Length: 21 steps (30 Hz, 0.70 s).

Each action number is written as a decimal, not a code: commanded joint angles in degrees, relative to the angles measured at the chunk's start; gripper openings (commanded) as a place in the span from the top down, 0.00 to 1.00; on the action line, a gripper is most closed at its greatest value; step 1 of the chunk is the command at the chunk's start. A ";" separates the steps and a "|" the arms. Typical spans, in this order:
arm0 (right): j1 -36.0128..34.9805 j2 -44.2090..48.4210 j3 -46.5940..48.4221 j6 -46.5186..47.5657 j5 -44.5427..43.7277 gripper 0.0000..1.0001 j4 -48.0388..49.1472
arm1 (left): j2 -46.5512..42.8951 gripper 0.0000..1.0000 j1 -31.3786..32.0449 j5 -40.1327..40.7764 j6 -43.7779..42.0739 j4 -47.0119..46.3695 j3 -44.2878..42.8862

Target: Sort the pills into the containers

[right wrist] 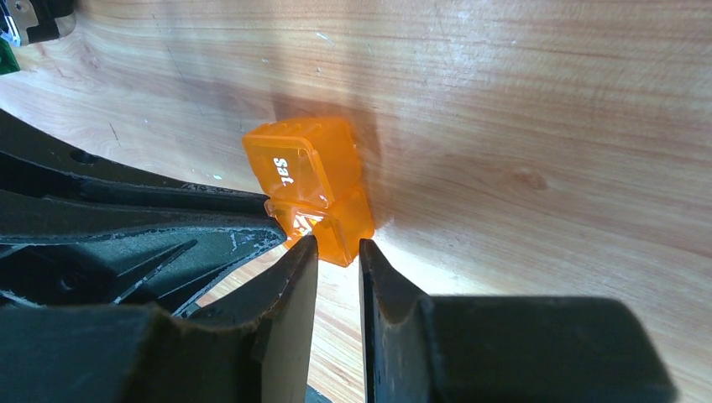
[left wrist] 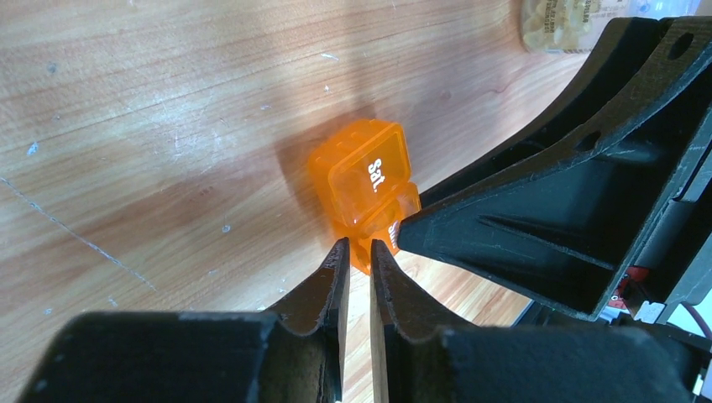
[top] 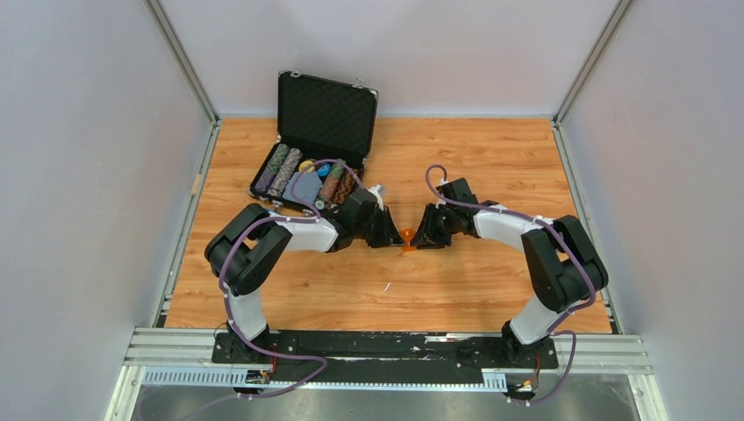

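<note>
The container is a tiny translucent orange box [top: 408,237] of joined compartments, standing on the wood table between my two grippers. In the left wrist view its top lid [left wrist: 369,180] reads "Sat."; it also shows in the right wrist view [right wrist: 306,180]. My left gripper [left wrist: 359,248] is nearly closed, its tips just in front of the box's lower edge. My right gripper [right wrist: 337,245] comes from the opposite side, its tips closed on the lower compartment's corner. The two grippers almost touch each other. Pale yellow pills show in a clear packet in the left wrist view.
A large open black foam-lined case [top: 311,149] with rows of striped chips stands at the back left, just behind my left arm. A pale packet [left wrist: 562,21] lies on the table beyond the box. Grey walls and metal rails bound the wooden table [top: 491,289].
</note>
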<state>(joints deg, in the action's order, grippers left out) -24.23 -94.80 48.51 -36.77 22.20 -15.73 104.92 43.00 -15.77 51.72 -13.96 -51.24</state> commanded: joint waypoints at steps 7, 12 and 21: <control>-0.38 -5.49 -1.83 0.14 -8.12 0.78 -0.97 | 5.46 0.80 2.32 9.41 -9.46 11.81 -0.58; -0.62 -6.26 -2.02 -0.25 -9.02 0.78 -0.72 | 7.01 0.81 3.86 12.86 -10.90 13.57 -1.23; -0.73 -5.54 -2.10 -2.27 -10.19 0.78 -0.83 | 6.91 1.00 4.00 12.16 -11.24 12.06 -0.05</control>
<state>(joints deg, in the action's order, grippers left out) -23.68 -95.83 48.84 -39.88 22.22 -15.09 105.97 45.43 -8.80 44.82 -11.55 -54.59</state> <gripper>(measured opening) 0.220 0.030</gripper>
